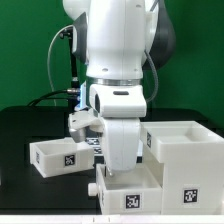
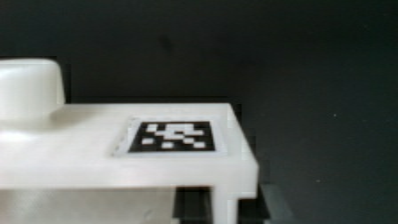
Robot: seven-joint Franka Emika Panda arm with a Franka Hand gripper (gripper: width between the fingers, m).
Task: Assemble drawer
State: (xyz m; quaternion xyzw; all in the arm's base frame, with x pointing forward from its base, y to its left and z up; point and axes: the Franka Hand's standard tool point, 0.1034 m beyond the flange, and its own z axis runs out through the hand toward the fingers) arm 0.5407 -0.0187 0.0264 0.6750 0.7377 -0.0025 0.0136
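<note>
A white drawer tray [image 1: 150, 192] with a square marker stands at the front centre of the exterior view, a round knob on its left face. My gripper [image 1: 122, 168] comes down into it from above. In the wrist view the tray's marked face [image 2: 175, 136] is at the lower left, with the knob [image 2: 32, 90] beside it. My gripper [image 2: 224, 205] has its dark fingertips [image 2: 194, 205] on either side of the tray's thin wall, shut on it. A second tray [image 1: 58, 155] lies at the exterior view's left. The tall casing [image 1: 185, 148] stands at the right.
The marker board [image 1: 94, 145] lies flat on the black table behind the trays, mostly hidden by my arm. The casing stands right next to the held tray. Black table surface [image 2: 320, 90] shows beyond the tray in the wrist view.
</note>
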